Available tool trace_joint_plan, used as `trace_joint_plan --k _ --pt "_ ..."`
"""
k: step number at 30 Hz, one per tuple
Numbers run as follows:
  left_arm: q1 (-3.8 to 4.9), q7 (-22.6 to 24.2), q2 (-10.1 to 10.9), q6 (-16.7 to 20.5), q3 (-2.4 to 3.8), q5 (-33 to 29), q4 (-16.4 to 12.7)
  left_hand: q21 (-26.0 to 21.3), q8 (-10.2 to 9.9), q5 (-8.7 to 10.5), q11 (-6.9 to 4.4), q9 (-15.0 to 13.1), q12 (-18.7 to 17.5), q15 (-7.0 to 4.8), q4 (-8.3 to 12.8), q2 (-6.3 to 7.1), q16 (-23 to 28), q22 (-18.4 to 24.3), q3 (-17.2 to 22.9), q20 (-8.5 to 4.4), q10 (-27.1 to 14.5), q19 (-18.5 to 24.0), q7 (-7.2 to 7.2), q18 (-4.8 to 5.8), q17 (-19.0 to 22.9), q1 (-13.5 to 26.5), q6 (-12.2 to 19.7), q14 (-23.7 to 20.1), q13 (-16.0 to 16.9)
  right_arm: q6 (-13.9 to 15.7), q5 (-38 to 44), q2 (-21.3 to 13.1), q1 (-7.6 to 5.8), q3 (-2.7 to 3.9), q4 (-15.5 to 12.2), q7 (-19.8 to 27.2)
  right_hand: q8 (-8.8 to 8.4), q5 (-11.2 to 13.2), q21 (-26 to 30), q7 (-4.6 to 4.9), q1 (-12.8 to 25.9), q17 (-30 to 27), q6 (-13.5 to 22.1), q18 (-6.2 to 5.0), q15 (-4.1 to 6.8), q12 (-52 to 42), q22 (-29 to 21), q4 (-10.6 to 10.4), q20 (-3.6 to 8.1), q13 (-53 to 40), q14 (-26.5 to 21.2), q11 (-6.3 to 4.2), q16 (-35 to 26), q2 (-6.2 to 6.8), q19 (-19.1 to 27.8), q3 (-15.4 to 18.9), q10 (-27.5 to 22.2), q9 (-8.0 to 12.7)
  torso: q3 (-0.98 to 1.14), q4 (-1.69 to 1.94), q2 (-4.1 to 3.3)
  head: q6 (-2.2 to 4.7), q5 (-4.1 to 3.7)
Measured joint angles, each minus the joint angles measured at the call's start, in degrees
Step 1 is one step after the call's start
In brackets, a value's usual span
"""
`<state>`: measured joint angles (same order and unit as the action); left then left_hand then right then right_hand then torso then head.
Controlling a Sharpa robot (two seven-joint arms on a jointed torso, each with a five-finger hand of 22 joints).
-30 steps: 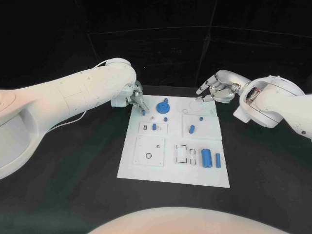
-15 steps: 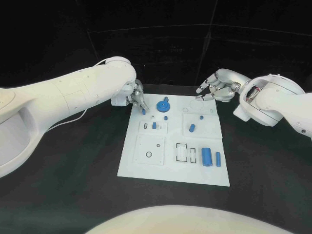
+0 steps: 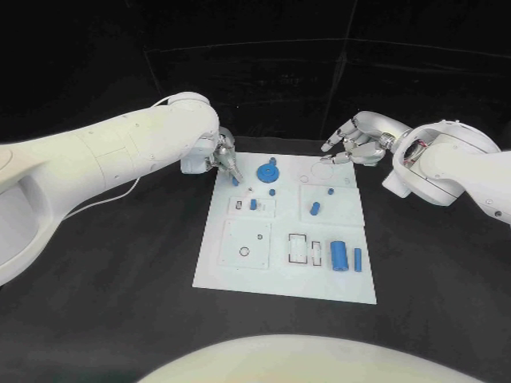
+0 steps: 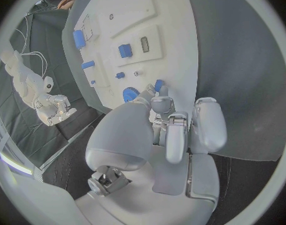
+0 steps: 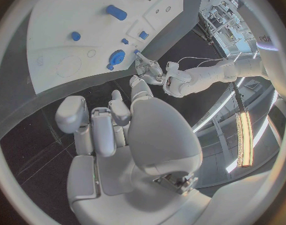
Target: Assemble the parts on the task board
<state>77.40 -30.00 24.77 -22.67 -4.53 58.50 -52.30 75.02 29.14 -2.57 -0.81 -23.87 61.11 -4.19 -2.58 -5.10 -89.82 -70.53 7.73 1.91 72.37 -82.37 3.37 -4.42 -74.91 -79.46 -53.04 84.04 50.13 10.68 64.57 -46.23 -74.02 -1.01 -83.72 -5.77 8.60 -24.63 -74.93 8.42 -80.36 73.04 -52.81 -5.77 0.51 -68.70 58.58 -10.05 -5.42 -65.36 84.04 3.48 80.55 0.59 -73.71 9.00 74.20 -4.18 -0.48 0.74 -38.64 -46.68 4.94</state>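
Two hands hovering at task board (image 3: 281,267) far edge. I'm seeing left hand (image 3: 220,156) at 11 o'clock, pinching small blue part (image 3: 235,181) over board corner. Right hand (image 3: 358,144) at 1 o'clock, fingers curling inward, holding nothing. Blue gear (image 3: 267,172) lying between them.

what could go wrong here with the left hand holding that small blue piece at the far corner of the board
The left robot hand pinches a small blue part by its fingertips at the task board's far left corner; such a light pinch could let it slip or tilt before seating. The blue gear-like part sits close beside it, so a sideways move might knock it. The right robot hand hovers at the far edge and could crowd the same area.
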Motion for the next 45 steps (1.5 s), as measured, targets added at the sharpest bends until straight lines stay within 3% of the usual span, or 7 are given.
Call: trace_joint_plan --k 7,22,28,35,45 --pt "-0.03 0.5 2.6 2.6 0.0 -1.1 -3.3 0.0 0.6 -0.13 0.16 -0.4 0.0 0.0 0.4 2.39 0.0 -0.3 3.8 0.0 0.9 0.0 0.22 0.0 0.0 2.8 -0.2 0.0 0.2 0.0 0.0 -0.1 0.0 0.0 0.1 0.0 0.0 0.0 0.0 0.0 0.0 0.0 0.0 0.0 0.0 0.0 0.0 -0.1 0.0 0.0 0.0 0.0 0.0 0.0 0.0 0.1 0.0 0.0 0.02 0.07 0.04 -0.01 0.09" --pt "-0.07 -0.4 11.2 9.8 -0.03 -7.0 -15.7 0.0 2.0 -0.11 0.1 -0.9 0.2 0.01 2.8 4.16 0.0 -0.5 11.4 0.01 1.6 0.0 0.22 0.0 0.0 7.0 -0.2 0.0 0.5 -0.1 0.0 -0.6 0.0 0.0 0.1 0.0 0.0 0.0 0.0 0.0 0.0 0.0 0.0 0.0 0.0 0.0 0.0 -0.1 0.0 0.0 0.0 0.0 0.0 0.0 0.0 0.1 0.0 0.0 0.03 0.07 0.03 -0.13 0.25" --pt "-1.47 -1.0 13.6 13.2 -0.1 -8.3 -20.0 0.0 2.6 -0.09 0.06 -1.3 0.2 0.01 3.4 4.74 0.0 -0.6 13.3 0.01 1.9 0.0 0.23 0.0 0.0 8.3 -0.2 0.0 0.3 -0.1 0.0 -0.7 0.0 0.0 0.0 0.0 0.0 0.0 0.0 0.0 0.0 0.0 0.0 0.0 0.0 0.0 0.0 -0.1 0.0 0.0 0.0 0.0 0.0 0.0 0.0 0.1 0.0 0.0 0.03 0.07 0.03 -0.31 0.38" --pt "-2.92 -1.1 14.9 16.7 -0.17 -9.0 -23.3 0.0 2.7 -0.08 0.09 -1.7 0.2 0.01 3.5 5.09 0.0 -0.7 14.3 0.01 2.0 0.0 0.24 0.01 0.0 8.6 -0.2 0.0 0.3 -0.1 0.0 -0.8 0.0 0.0 0.0 0.0 0.0 0.0 0.0 0.0 0.0 0.0 0.0 0.0 0.0 0.0 0.0 -0.1 0.0 0.0 0.0 0.0 0.0 0.0 0.0 0.1 0.0 0.0 0.01 0.01 -0.01 -0.35 0.6" --pt "-3.63 -1.5 15.5 18.8 -0.2 -9.3 -24.9 0.0 2.8 -0.07 0.1 -1.7 0.2 0.01 3.7 5.48 0.0 -0.7 14.9 0.21 2.0 -0.2 0.33 0.01 0.0 9.0 -0.1 0.0 0.2 -0.1 0.0 -0.9 0.0 0.0 0.0 0.0 0.0 0.0 0.0 0.0 0.0 0.0 0.0 0.0 0.0 0.0 0.0 -0.1 0.0 0.0 0.0 0.0 0.0 0.0 0.0 0.1 0.0 0.0 0.04 -0.1 -0.06 -0.48 0.67"
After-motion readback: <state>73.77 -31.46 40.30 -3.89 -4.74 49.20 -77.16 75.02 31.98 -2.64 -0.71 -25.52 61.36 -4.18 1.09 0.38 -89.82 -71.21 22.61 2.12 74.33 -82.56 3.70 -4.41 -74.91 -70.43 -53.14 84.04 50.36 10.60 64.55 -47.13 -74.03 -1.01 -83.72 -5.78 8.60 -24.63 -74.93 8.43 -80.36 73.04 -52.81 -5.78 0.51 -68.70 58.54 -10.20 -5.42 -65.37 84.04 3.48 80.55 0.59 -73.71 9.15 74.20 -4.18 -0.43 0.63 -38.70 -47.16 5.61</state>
